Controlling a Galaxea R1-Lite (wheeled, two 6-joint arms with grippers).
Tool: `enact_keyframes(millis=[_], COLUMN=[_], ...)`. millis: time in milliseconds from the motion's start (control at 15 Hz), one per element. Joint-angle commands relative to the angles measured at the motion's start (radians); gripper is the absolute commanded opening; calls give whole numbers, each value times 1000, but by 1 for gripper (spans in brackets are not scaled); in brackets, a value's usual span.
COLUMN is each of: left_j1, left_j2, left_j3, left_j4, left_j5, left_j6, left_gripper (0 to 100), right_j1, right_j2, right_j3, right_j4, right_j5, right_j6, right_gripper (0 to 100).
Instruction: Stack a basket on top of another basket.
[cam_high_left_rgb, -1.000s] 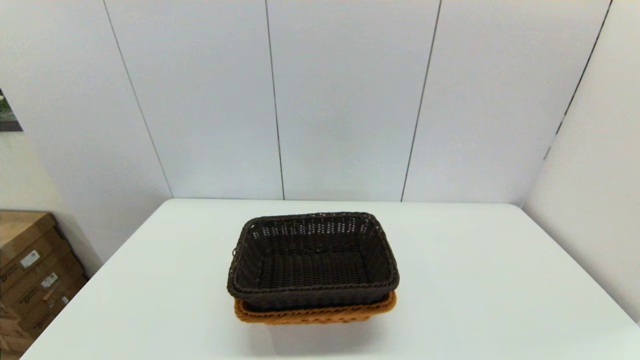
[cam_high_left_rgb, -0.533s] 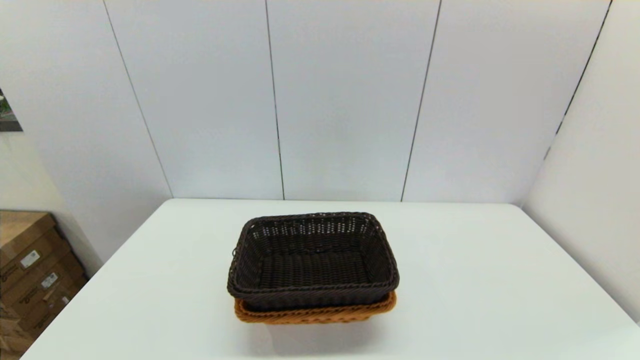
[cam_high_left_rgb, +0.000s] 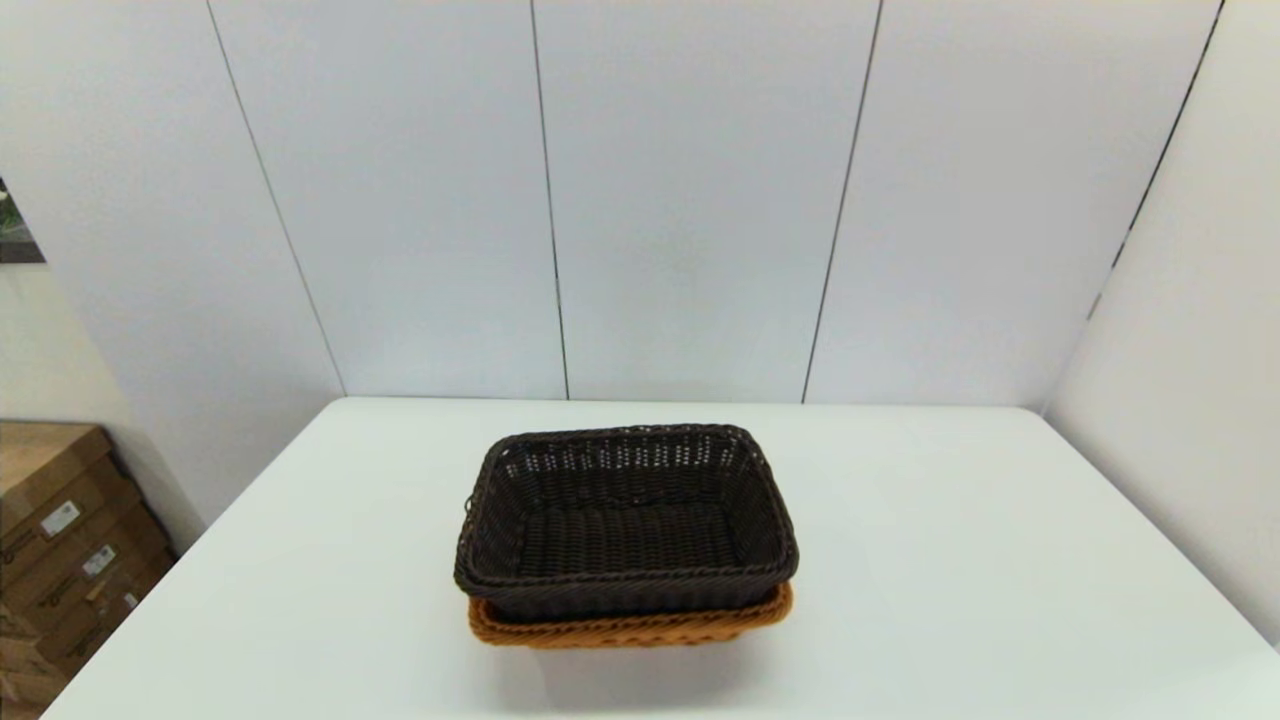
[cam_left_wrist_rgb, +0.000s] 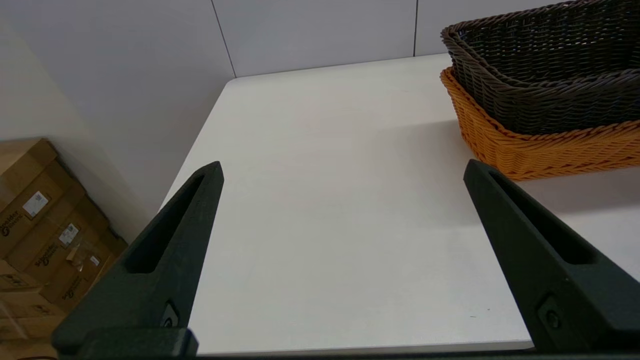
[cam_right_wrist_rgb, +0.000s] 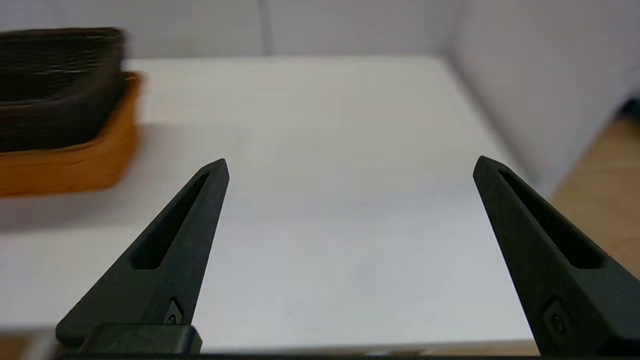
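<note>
Dark basket (cam_high_left_rgb: 625, 520) nested in orange basket (cam_high_left_rgb: 630, 628)

Only readable print: "Schneider Electric" branding, small and partly legible, on the side of the stacked cardboard boxes (cam_left_wrist_rgb: 35, 220) at about 8 o'clock off the table's edge in the left wrist view. White stickers (cam_left_wrist_rgb: 36, 203) on those boxes too small to read. No other lettering or numbers legible.

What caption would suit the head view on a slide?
Dark brown rectangular woven wicker basket nested in the orange-tan rectangular woven wicker basket on the white table; no arms visible.
</note>
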Motion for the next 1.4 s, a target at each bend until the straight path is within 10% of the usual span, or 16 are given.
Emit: enact_keyframes(millis=[67, 467, 1400], left_j1=[0, 0, 1], left_j2=[1, 1, 1], left_j3=[0, 0, 0], left_j4=[1, 1, 1], left_j5=[0, 0, 0], left_j6=[1, 0, 1], left_gripper=[100, 100, 100], right_j1=[0, 0, 0], right_j2=[0, 0, 0], right_j3=[92, 156, 165], right_j4=[-140, -178, -207], right_j5=[-26, 128, 135], right_j6=[-65, -139, -59], right_gripper=[100, 100, 100])
